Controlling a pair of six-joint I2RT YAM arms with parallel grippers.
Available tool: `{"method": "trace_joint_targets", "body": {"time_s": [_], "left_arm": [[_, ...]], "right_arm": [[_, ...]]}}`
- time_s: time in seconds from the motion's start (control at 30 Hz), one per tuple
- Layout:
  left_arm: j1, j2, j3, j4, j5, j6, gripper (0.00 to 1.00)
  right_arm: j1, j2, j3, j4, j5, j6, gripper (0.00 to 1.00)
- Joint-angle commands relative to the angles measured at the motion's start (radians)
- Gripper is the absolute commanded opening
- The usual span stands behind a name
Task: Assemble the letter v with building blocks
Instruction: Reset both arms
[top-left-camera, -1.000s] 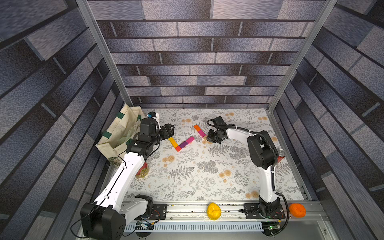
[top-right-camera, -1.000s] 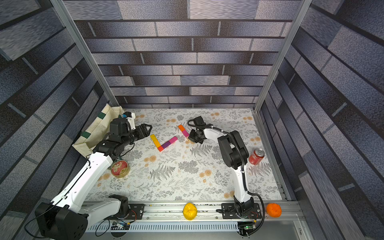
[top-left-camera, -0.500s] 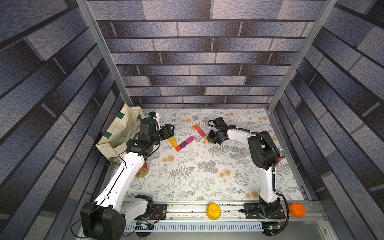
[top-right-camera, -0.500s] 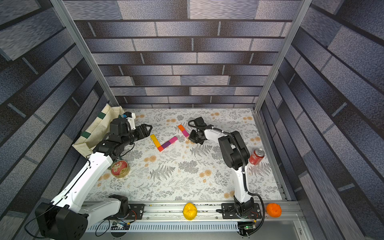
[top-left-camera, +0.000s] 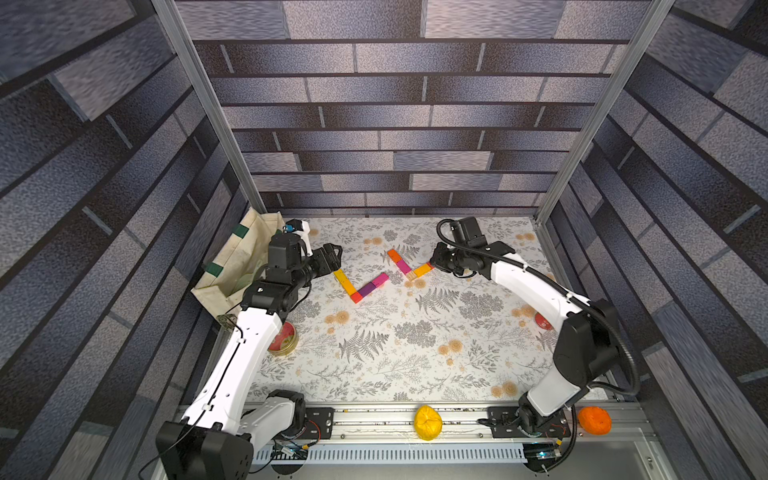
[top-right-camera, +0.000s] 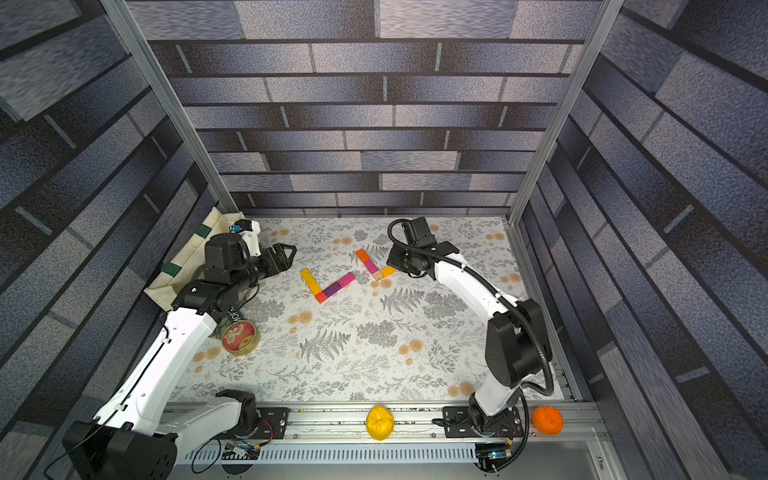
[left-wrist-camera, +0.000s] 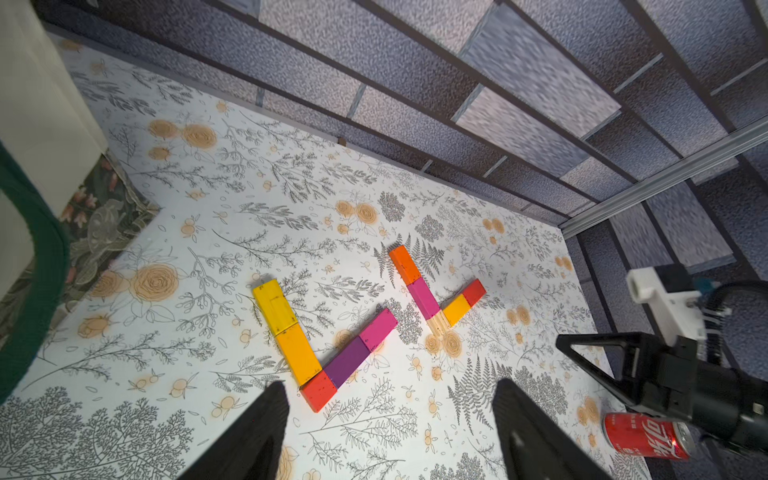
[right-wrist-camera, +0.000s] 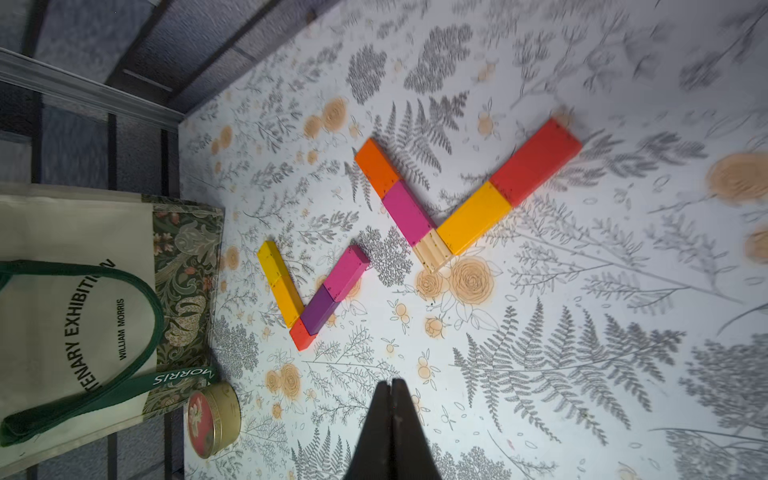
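Building blocks lie on the flowered table in two V-shaped groups. The left V (top-left-camera: 360, 287) (top-right-camera: 329, 286) (left-wrist-camera: 320, 353) (right-wrist-camera: 313, 293) runs yellow, orange-yellow, red corner, purple, magenta. The right V (top-left-camera: 402, 266) (top-right-camera: 371, 266) (left-wrist-camera: 432, 299) (right-wrist-camera: 432, 232) runs orange, magenta, plain wood corner, orange-yellow, red. My left gripper (top-left-camera: 332, 259) (top-right-camera: 286, 255) (left-wrist-camera: 390, 386) is open and empty, just left of the yellow block. My right gripper (top-left-camera: 434, 261) (top-right-camera: 390, 262) (right-wrist-camera: 390, 382) is shut with nothing in it. In both top views it covers the red end of the right V.
A cream tote bag (top-left-camera: 237, 257) (right-wrist-camera: 83, 291) lies at the far left, with a round red-lidded tin (top-right-camera: 240, 337) (right-wrist-camera: 212, 419) beside it. A red soda can (left-wrist-camera: 646, 436) stands near the right arm. A yellow lump (top-left-camera: 428, 422) and an orange lump (top-left-camera: 595, 419) rest on the front rail.
My left gripper's jaws have spread a little wider. My left arm has stayed almost where it was, my right gripper has risen well up from the table, and the blocks have not shifted.
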Motion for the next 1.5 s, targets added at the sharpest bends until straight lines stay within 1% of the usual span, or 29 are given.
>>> {"method": "trace_joint_targets", "body": {"time_s": [0.0,0.07,0.27,0.33,0.4,0.43,0.47,0.5,0.53,0.57,0.6,0.63,0.67,0.73,0.83,0.9,1.0,1.1,1.17,1.23,1.33,1.43,1.47], "left_arm": [[0.036,-0.022,0.049,-0.056,0.032,0.062,0.84],[0.061,-0.028,0.057,-0.073,0.035,0.070,0.87],[0.131,-0.050,0.041,-0.089,0.026,0.085,0.95],[0.156,-0.055,0.022,-0.082,0.016,0.079,1.00],[0.181,-0.059,-0.001,-0.070,0.009,0.074,1.00],[0.192,-0.059,-0.018,-0.060,0.003,0.072,1.00],[0.201,-0.059,-0.031,-0.053,-0.010,0.067,1.00],[0.211,-0.057,-0.050,-0.044,-0.030,0.057,1.00],[0.220,-0.055,-0.066,-0.040,-0.062,0.042,1.00],[0.226,-0.052,-0.082,-0.034,-0.089,0.031,1.00],[0.234,-0.049,-0.103,-0.020,-0.120,0.023,1.00],[0.242,-0.047,-0.131,0.001,-0.147,0.016,1.00],[0.247,-0.043,-0.154,0.021,-0.170,0.008,1.00],[0.255,-0.034,-0.204,0.071,-0.218,-0.001,1.00],[0.255,-0.010,-0.277,0.158,-0.311,0.005,1.00],[0.255,0.014,-0.318,0.211,-0.388,0.017,1.00],[0.255,0.045,-0.375,0.313,-0.428,0.063,1.00],[0.249,0.077,-0.433,0.434,-0.417,0.111,1.00],[0.245,0.102,-0.457,0.498,-0.398,0.150,1.00],[0.241,0.128,-0.464,0.536,-0.377,0.192,1.00],[0.234,0.173,-0.485,0.613,-0.342,0.240,1.00],[0.211,0.218,-0.513,0.714,-0.335,0.309,1.00],[0.204,0.231,-0.515,0.732,-0.332,0.326,1.00]], "right_arm": [[0.003,-0.109,0.018,-0.131,0.117,-0.107,0.10],[0.003,-0.185,0.001,-0.146,0.174,-0.144,0.11],[0.002,-0.424,-0.128,-0.144,0.367,-0.255,0.17],[0.002,-0.500,-0.189,-0.129,0.428,-0.294,0.22],[0.001,-0.562,-0.248,-0.117,0.480,-0.324,0.27],[0.000,-0.590,-0.277,-0.109,0.503,-0.342,0.33],[0.000,-0.612,-0.303,-0.101,0.529,-0.354,0.43],[-0.001,-0.633,-0.339,-0.094,0.560,-0.362,0.53],[-0.003,-0.652,-0.380,-0.085,0.585,-0.372,0.66],[-0.006,-0.664,-0.405,-0.071,0.603,-0.384,0.77],[-0.011,-0.673,-0.437,-0.051,0.624,-0.401,0.86],[-0.017,-0.678,-0.466,-0.031,0.644,-0.412,0.95],[-0.027,-0.678,-0.488,-0.013,0.652,-0.421,1.00],[-0.068,-0.665,-0.540,0.037,0.647,-0.434,1.00],[-0.154,-0.610,-0.599,0.107,0.634,-0.416,1.00],[-0.190,-0.567,-0.635,0.173,0.657,-0.419,1.00],[-0.222,-0.505,-0.694,0.312,0.660,-0.456,1.00],[-0.256,-0.434,-0.749,0.460,0.645,-0.494,1.00],[-0.284,-0.375,-0.770,0.527,0.636,-0.500,1.00],[-0.310,-0.322,-0.781,0.585,0.597,-0.509,1.00],[-0.323,-0.250,-0.815,0.718,0.581,-0.539,1.00],[-0.331,-0.192,-0.858,0.878,0.577,-0.565,1.00],[-0.332,-0.189,-0.850,0.874,0.565,-0.572,1.00]]}}
